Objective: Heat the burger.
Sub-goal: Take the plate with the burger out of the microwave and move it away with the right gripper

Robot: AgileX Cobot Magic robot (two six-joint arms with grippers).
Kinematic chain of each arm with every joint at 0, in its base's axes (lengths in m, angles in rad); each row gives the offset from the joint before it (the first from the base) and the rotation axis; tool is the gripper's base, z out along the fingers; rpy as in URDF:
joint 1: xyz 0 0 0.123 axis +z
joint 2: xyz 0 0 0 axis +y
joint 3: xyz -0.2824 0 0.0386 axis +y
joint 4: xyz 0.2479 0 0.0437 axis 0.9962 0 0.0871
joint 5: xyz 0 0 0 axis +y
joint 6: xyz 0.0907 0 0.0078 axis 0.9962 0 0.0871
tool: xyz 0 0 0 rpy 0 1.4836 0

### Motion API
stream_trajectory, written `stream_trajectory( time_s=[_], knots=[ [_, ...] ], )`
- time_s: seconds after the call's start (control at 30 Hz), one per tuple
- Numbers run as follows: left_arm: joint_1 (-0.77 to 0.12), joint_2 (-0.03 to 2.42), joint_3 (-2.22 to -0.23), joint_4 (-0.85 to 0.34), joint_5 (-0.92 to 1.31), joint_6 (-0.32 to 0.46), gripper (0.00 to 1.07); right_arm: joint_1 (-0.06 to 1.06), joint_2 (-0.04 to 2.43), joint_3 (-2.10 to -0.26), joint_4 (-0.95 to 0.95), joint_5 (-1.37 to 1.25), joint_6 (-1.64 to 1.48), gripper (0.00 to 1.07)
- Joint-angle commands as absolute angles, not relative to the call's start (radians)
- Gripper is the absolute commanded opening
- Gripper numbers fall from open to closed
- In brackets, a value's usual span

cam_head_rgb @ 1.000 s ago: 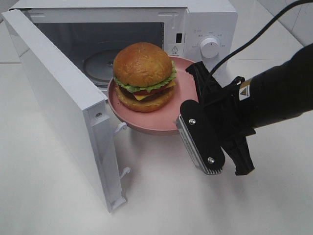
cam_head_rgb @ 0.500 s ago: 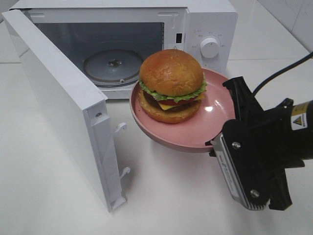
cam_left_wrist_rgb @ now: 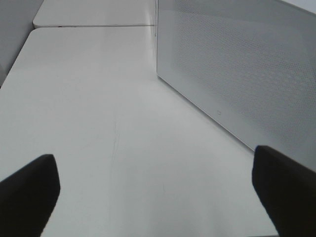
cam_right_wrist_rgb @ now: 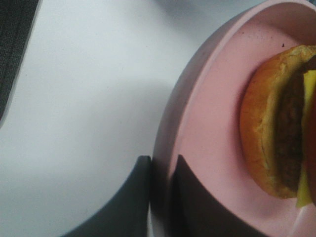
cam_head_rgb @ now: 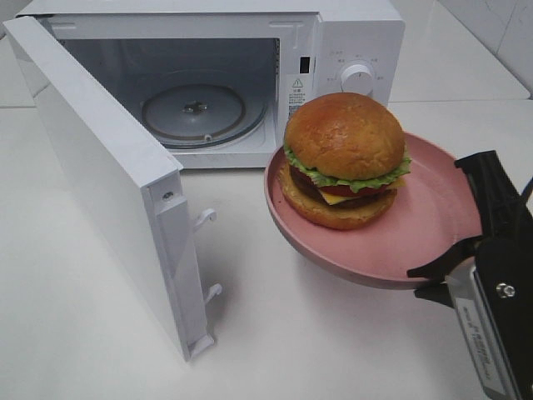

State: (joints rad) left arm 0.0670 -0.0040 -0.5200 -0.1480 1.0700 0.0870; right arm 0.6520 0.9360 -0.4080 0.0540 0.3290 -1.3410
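1. Since the earlier frame, the flat round pink plate [cam_head_rgb: 433,237] has come out of the microwave's mouth and moved right and nearer, carried by the black right gripper [cam_head_rgb: 454,258]
2. Right gripper: pressed together on the plate's near-right rim, one finger [cam_right_wrist_rgb: 185,197] on the plate's inside and the other under the rim, as the right wrist view shows
3. A tall round burger with glossy golden-brown bun, green lettuce, red tomato, dark patty and yellow cheese [cam_head_rgb: 344,158] sits on the plate's left part, raised above the white surface [cam_head_rgb: 100,333], in front of the control panel
4. The white box-shaped microwave [cam_head_rgb: 350,33] stands at the far side with its door [cam_head_rgb: 108,183] swung wide open to the left; the round glass turntable [cam_head_rgb: 193,108] lies bare inside
5. A white round knob [cam_head_rgb: 356,79] sits on the panel just beyond the bun
6. Left gripper [cam_left_wrist_rgb: 158,190]: fingers spread wide, nothing between them, hovering over the surface beside the door's perforated outer face
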Motion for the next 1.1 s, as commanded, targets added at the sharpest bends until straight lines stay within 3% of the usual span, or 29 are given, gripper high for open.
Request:
stream_trajectory(
  time_s=[0.03, 0.47, 1.1],
  knots=[
    [0.069, -0.012, -0.517, -0.15, 1.068, 0.08, 0.98, 0.651, 0.881, -0.416, 0.0, 0.318, -1.276, 0.0],
    [0.069, -0.012, -0.517, -0.15, 1.068, 0.08, 0.98, 0.651, 0.704, -0.416, -0.131, 0.536, -1.172, 0.0],
    [0.069, -0.012, -0.517, -0.15, 1.068, 0.08, 0.98, 0.651, 0.593, -0.416, -0.473, 0.778, -0.678, 0.0]
  ],
)
